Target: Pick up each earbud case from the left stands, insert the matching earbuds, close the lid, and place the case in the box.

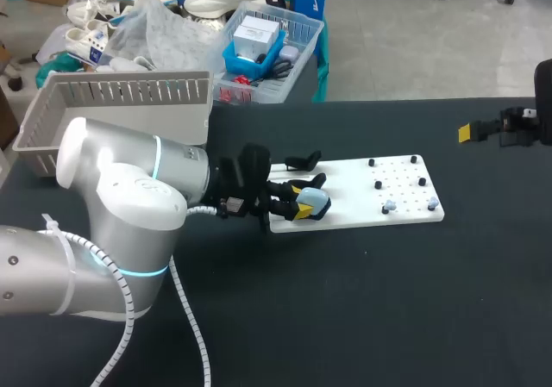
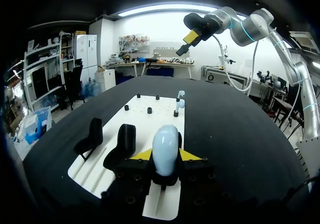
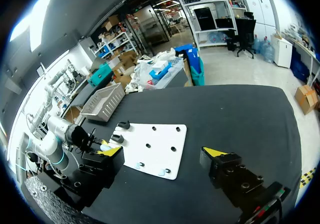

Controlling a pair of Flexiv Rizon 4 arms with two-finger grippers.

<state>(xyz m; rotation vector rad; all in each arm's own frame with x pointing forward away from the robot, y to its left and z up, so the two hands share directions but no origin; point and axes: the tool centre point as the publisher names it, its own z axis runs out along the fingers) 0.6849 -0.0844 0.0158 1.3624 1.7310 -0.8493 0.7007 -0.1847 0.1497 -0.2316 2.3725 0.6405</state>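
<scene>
We are finding wide passage over the black table [image 1: 371, 301] on every side of the white board [image 1: 345, 184], while two black stands [image 2: 122, 144] are crowding the room just beside our left gripper [image 2: 165, 156] and low pegs [image 2: 149, 110] are dotting the board's far half.

Legible text, labels, numbers, signs: none on the table or on the arms. White board [image 1: 354, 199]: plain face, no print to be made out in any view. Earbud case [image 2: 165, 154]: pale blue shell, no marking that can be read. Left arm [image 1: 121, 206]: a small pale patch [image 1: 231, 204] near the wrist, too small to tell whether it carries print.
</scene>
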